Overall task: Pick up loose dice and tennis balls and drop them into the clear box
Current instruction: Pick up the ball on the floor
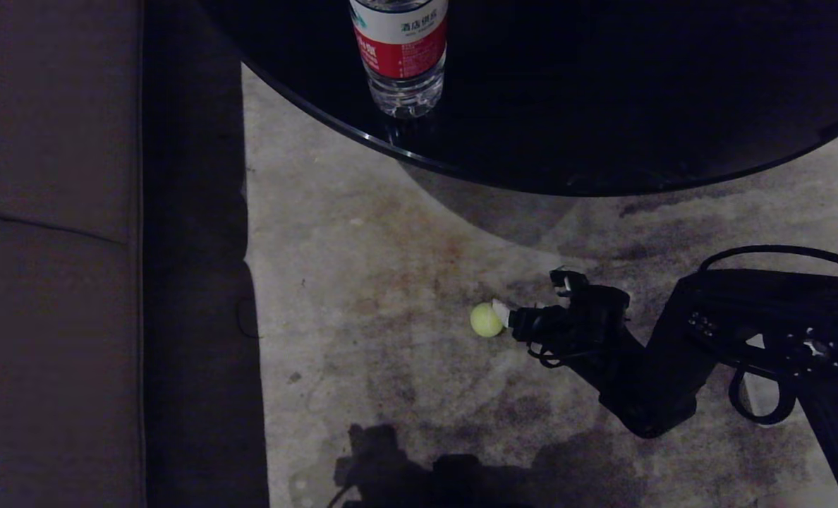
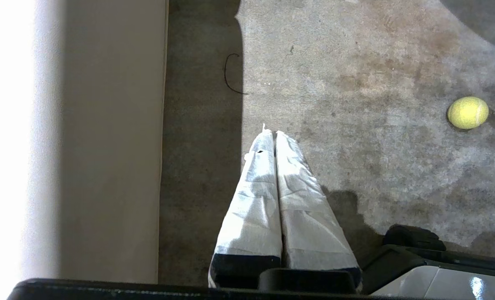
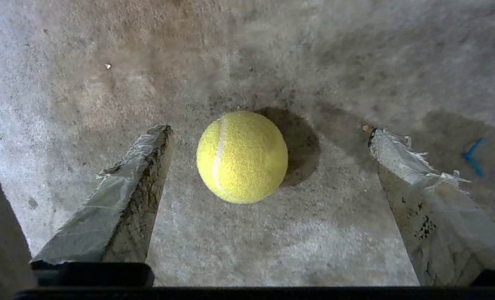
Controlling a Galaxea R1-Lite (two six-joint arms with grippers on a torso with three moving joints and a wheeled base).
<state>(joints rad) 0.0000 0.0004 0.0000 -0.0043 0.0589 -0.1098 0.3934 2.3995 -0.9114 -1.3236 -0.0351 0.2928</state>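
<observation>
One yellow-green tennis ball (image 1: 487,319) lies on the stained carpet in front of the round table. My right gripper (image 1: 532,295) is low over the carpet and reaches toward it from the right. In the right wrist view the tennis ball (image 3: 242,157) sits between the tips of the open right gripper (image 3: 269,131), closer to one taped finger (image 3: 139,175), with a gap on both sides. My left gripper (image 2: 272,132) hangs parked and shut above the carpet beside the sofa, with the tennis ball (image 2: 467,112) far off to its side. The dice and the clear box are out of view.
A black round table (image 1: 602,141) carrying a water bottle (image 1: 399,56) overhangs the carpet just beyond the ball. A brown sofa (image 1: 52,282) runs along the left. A thin dark wire loop (image 2: 227,75) lies on the carpet near the sofa's base.
</observation>
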